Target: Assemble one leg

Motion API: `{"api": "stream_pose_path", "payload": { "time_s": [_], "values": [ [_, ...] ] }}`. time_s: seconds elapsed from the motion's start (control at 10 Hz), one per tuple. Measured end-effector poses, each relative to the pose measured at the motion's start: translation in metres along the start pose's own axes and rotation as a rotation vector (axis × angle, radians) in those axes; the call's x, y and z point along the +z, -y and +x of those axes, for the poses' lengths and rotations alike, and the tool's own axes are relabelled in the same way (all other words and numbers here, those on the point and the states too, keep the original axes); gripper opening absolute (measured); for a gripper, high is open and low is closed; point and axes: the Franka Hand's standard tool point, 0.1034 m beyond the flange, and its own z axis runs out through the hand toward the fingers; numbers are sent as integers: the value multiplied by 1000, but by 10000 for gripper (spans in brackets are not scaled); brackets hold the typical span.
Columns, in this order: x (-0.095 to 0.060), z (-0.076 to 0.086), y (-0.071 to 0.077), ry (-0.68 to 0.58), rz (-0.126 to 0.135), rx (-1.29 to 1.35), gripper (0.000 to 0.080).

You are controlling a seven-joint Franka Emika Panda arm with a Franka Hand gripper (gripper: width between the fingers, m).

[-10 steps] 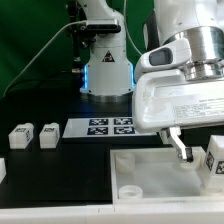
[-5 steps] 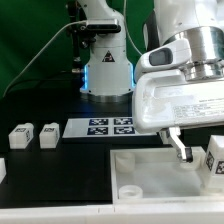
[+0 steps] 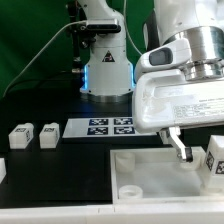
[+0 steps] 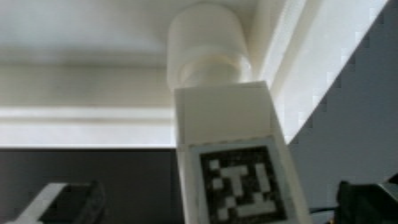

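A leg (image 4: 230,150), a white block with a black-and-white tag and a round peg end, lies between my gripper's (image 4: 222,208) two dark fingers. There is a gap on each side of it, so the jaws are open. Its peg end is at a corner of the white panel (image 4: 107,100). In the exterior view the same leg (image 3: 214,159) sits at the right edge over the panel (image 3: 150,172). One dark finger (image 3: 182,148) hangs just to its left; the other finger is hidden.
Two more legs (image 3: 22,136) (image 3: 48,134) lie on the black table at the exterior view's left, and another (image 3: 2,171) is at the left edge. The marker board (image 3: 110,126) lies behind the panel. The robot base (image 3: 105,70) stands at the back.
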Motion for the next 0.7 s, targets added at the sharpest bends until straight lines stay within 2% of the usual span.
{"api": "stream_pose_path", "payload": {
  "time_s": [0.1,0.2,0.3,0.4,0.5,0.6,0.7],
  "values": [
    [-14,7,5,59,15,21,649],
    [-20,13,7,76,20,35,649],
    [-19,14,6,88,21,38,649],
    [-17,7,9,206,37,46,649],
    [-19,13,10,306,53,52,649],
    [-17,19,7,334,57,59,649],
    [-15,9,8,443,65,53,649]
  ]
}}
